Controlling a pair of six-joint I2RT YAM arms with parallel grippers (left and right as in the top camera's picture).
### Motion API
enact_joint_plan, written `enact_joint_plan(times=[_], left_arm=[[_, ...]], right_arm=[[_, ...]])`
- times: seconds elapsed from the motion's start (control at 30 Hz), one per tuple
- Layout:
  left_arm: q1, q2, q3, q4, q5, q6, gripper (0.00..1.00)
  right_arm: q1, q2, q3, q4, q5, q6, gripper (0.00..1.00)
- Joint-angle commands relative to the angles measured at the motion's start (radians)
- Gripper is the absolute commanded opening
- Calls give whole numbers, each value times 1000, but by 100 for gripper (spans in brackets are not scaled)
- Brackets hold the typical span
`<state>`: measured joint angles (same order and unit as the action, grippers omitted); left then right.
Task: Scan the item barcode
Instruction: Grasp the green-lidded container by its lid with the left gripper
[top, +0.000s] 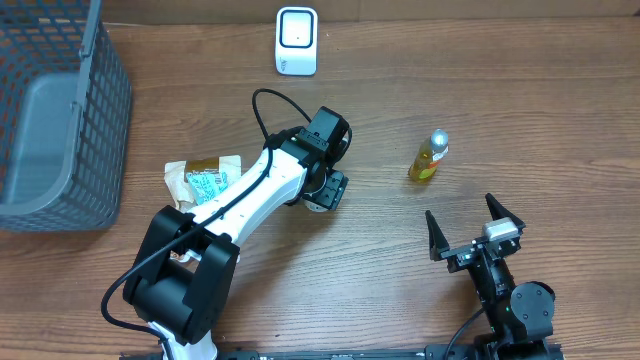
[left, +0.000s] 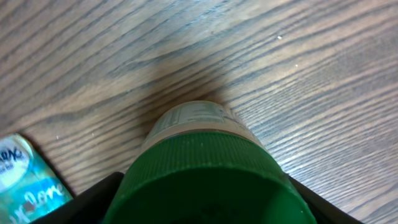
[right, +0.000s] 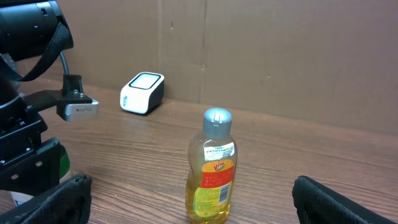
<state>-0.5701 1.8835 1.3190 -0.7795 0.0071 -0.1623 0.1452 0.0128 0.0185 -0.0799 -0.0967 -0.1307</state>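
We see the green-lidded jar (left: 205, 180), its ribbed cap above a pale printed label, on the wooden table (top: 400, 280) between the 2 fingers of the left gripper (top: 326, 190), though we cannot tell whether they clamp it, while the right gripper (top: 475, 228) gapes empty.

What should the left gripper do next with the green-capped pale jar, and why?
Probably close the left gripper firmly on the green-capped pale jar: its cap sits between the dark fingers, and the jar appears to rest on the wooden table.
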Motion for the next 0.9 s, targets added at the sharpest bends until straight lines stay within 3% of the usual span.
enact_joint_plan(times=[0.0,0.13,0.37,0.47,0.87], left_arm=[[-6,7,-8,-17,-63,-121,66],[-6,7,-8,-39,-135,-255,65],[-6,7,-8,-51,-134,-359,72],[-6,7,-8,-50,-129,-359,80],[-7,10,-47,11,-129,-362,80]], right_arm=[[-3,-10,-10,3,6,2,100],[-3,-10,-11,3,6,2,100],[-3,-10,-11,3,6,2,100],[-3,-10,-11,3,6,2,100],[-3,-10,-11,3,6,2,100]])
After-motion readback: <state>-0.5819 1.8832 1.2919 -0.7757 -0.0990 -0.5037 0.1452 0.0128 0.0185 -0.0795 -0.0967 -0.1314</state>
